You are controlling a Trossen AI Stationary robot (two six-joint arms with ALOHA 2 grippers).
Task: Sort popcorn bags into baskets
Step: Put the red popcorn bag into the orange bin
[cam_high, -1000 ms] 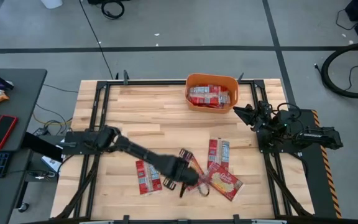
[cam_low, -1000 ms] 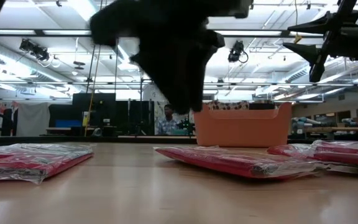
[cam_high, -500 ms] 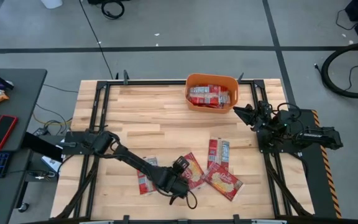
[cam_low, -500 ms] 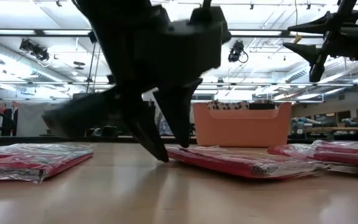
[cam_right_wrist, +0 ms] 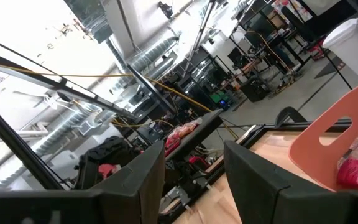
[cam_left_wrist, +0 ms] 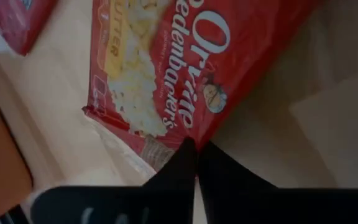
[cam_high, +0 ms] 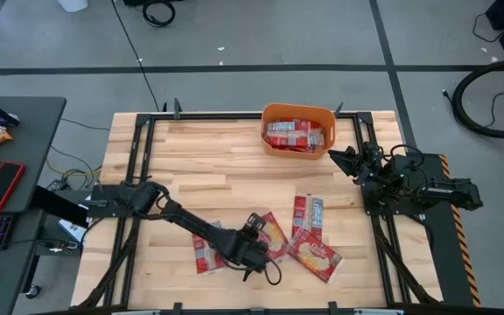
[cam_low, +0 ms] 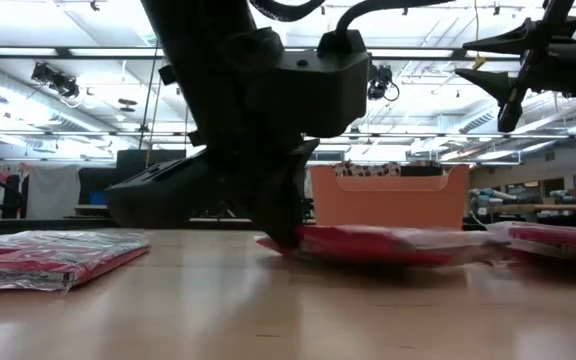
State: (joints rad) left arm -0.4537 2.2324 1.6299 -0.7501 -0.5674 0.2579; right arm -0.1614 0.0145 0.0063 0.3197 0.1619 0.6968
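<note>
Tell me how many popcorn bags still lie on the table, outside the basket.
4. One lies left of the left gripper, one at its fingers, one upright to the right, one nearest the front edge. Others are in the basket.

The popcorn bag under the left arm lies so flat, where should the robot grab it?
Probably by its thin edge. The popcorn bag lies flat on the table, so only its crimped end offers a lip. The left gripper is there, coming from above, fingers together on that edge.

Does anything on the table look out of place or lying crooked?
The loose popcorn bags lie scattered at different angles on the table's near side. One bag, pinched at its edge by the left gripper, is tilted. Nothing looks spilled or torn.
</note>
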